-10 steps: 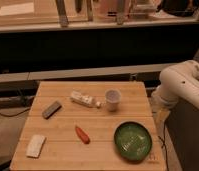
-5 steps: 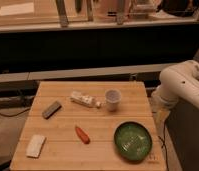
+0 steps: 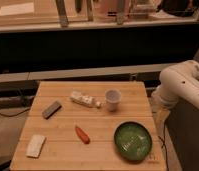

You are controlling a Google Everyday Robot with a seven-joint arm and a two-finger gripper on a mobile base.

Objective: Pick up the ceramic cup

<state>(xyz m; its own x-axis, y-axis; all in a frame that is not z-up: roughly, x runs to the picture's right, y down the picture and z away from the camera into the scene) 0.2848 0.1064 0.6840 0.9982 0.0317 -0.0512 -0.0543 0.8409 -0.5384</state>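
The ceramic cup (image 3: 112, 99) is small, white and handleless. It stands upright on the wooden table (image 3: 58, 125), right of centre near the far edge. My white arm (image 3: 179, 86) shows at the right, beside the table's right edge and apart from the cup. My gripper is dimly in view.
A white oblong bottle (image 3: 84, 99) lies just left of the cup. A green bowl (image 3: 133, 141) sits at the front right. An orange-red item (image 3: 82, 134) lies mid-front, a grey block (image 3: 52, 109) at the left and a white sponge (image 3: 35, 145) at the front left. A dark counter runs behind.
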